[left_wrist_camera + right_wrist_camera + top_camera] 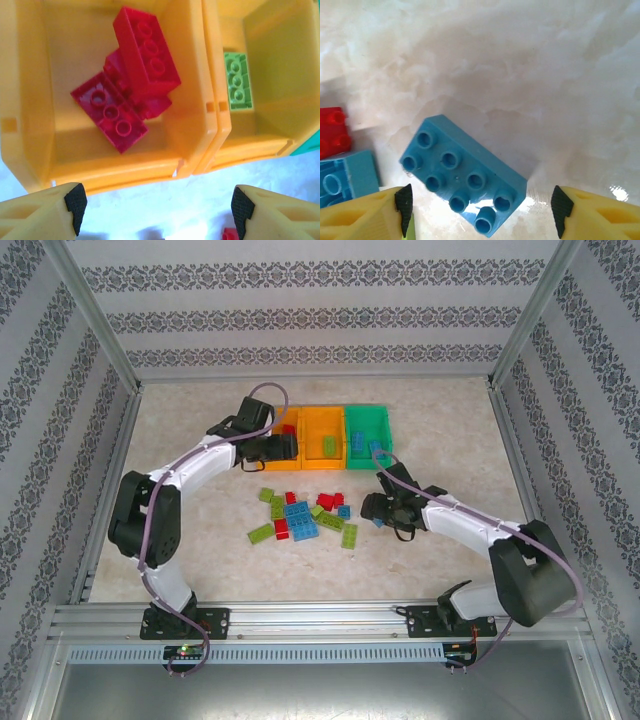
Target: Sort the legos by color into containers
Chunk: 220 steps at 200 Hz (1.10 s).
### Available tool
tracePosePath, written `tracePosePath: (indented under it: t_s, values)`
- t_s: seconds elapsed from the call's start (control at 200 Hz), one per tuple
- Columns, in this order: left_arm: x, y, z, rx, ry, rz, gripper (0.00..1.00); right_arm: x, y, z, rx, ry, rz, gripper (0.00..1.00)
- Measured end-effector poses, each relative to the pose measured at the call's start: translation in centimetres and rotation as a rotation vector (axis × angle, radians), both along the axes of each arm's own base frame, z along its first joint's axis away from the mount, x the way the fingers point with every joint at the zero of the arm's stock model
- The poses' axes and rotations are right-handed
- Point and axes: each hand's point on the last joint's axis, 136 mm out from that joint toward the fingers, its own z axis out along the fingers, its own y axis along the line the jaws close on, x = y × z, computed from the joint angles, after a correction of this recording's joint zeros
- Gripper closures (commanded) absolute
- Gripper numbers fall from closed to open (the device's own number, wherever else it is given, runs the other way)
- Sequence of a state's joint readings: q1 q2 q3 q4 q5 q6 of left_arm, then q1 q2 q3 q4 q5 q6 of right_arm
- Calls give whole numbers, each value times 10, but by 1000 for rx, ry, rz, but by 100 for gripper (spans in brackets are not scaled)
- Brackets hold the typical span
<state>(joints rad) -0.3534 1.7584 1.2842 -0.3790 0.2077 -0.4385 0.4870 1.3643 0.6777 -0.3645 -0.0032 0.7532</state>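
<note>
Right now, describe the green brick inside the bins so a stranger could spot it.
At the table's far side sits a row of three joined bins: two orange, then one green. In the middle orange bin lies one lime green brick, hollow underside up, alone. The left bin holds red bricks, the green bin blue ones.

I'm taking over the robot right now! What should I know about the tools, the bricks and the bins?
Left tool: open, empty, just short of the left orange bin.
Right tool: open, straddling a blue brick that lies on the table; not gripped.
Done: red bricks in the left orange bin, one green brick in the middle orange bin, blue bricks in the green bin.
Left: the pile of red, green and blue bricks on the table.
</note>
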Motion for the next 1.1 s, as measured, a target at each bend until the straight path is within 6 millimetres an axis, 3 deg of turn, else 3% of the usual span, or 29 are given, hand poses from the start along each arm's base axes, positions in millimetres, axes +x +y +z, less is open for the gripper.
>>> tracePosePath:
  t_s: [0.275, 0.565, 0.764, 1.099]
  values:
    - [-21, 2, -15, -32, 42, 13, 22, 2, 6, 6, -52, -1, 169, 20]
    - [-29, 6, 10, -60, -26, 15, 21, 11, 18, -1, -99, 61, 322, 21]
    - [-34, 8, 13, -66, -43, 21, 20, 5, 15, -18, -140, 143, 361, 31]
    - [-39, 12, 8, -63, -30, 37, 19, -1, 5, -26, -190, 186, 354, 64]
